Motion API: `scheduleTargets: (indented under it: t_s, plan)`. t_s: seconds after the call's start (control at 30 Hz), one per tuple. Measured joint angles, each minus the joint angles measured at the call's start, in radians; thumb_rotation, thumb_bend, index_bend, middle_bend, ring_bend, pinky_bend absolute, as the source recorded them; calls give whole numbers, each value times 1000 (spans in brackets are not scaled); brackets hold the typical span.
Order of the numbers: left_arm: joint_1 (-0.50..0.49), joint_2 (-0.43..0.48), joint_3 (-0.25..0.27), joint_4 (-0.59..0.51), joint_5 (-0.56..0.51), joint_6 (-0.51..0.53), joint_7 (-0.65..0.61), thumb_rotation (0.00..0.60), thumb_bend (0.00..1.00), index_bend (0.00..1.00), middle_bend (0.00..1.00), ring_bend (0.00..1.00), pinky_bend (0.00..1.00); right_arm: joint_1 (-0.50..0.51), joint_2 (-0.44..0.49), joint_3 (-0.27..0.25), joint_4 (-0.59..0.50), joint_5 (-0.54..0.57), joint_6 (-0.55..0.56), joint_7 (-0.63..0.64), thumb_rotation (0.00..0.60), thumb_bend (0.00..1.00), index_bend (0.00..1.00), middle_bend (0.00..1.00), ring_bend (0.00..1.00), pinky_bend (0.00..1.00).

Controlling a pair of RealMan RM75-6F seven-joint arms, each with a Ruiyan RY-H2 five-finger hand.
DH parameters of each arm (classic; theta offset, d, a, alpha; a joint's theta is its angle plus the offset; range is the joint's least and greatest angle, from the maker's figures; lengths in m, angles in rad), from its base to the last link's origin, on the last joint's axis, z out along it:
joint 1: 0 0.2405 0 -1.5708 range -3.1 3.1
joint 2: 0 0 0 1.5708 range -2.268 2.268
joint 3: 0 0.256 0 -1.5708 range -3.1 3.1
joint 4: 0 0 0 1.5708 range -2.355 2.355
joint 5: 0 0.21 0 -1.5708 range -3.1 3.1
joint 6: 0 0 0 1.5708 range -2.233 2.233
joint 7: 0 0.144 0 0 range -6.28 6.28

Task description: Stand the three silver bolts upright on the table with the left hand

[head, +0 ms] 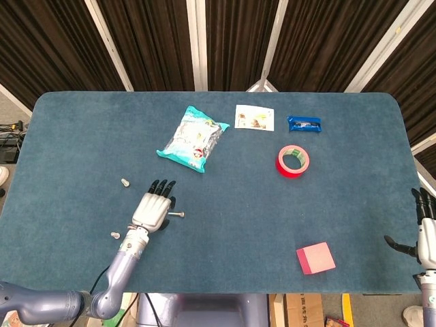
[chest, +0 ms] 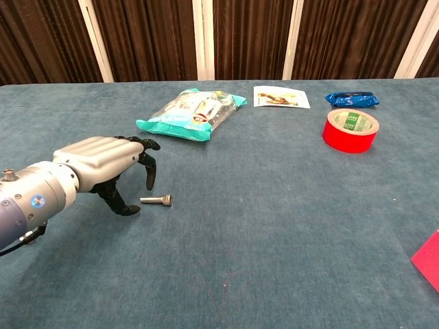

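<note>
One silver bolt [head: 179, 214] [chest: 156, 200] lies flat on the blue table [head: 272, 204]. My left hand [head: 153, 208] [chest: 110, 163] hovers right beside its left end, fingers spread and arched downward, holding nothing. Two more silver bolts stand upright: one [head: 125, 182] up-left of the hand, hidden behind my hand in the chest view, and one [head: 115, 235] beside my wrist. My right hand [head: 426, 235] sits at the table's right edge, fingers apart and empty.
A teal snack bag [head: 193, 138] [chest: 192, 113] lies behind the left hand. Further back right are a white card [head: 254, 117], a blue packet [head: 304, 123] and a red tape roll [head: 293, 161] [chest: 350, 129]. A pink block [head: 315, 258] rests front right.
</note>
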Motion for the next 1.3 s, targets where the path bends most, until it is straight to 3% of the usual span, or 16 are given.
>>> scheduleTargets:
  t_s: [1.3]
  plan:
    - [2, -68, 11, 100, 40, -2, 15, 600, 456, 504, 40, 0, 0, -3, 0, 8, -5, 14, 4, 10, 600, 0, 1, 0, 0, 0]
